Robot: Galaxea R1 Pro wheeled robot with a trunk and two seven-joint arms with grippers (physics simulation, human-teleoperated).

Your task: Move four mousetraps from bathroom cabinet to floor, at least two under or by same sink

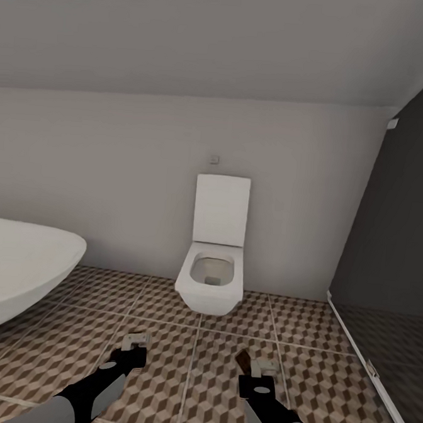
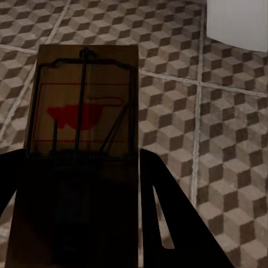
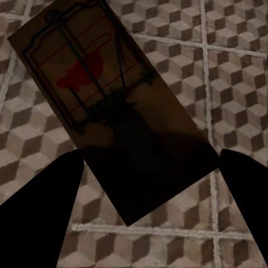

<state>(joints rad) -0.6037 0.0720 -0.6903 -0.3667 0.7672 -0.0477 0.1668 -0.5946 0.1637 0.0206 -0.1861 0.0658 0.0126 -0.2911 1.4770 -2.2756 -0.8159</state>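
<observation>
Mousetraps, two flat tan wooden boards with dark wire and a red mark, are each carried above the cube-patterned brown and beige tiled floor (image 1: 167,309). The left gripper (image 2: 78,184) grasps one mousetrap (image 2: 84,111); the right gripper (image 3: 145,173) grasps the other mousetrap (image 3: 95,78). A white toilet (image 1: 211,281) stands ahead, with a white oval sink (image 1: 18,267) to its left.

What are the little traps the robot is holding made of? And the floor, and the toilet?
The mousetrap in the left tool looks like a flat brown wooden board with thin dark wire, probably metal, and a red mark painted on. The one in the right tool looks the same. The floor seems tiled: pale grout lines, cube print. The toilet looks like smooth white ceramic, likely.
</observation>
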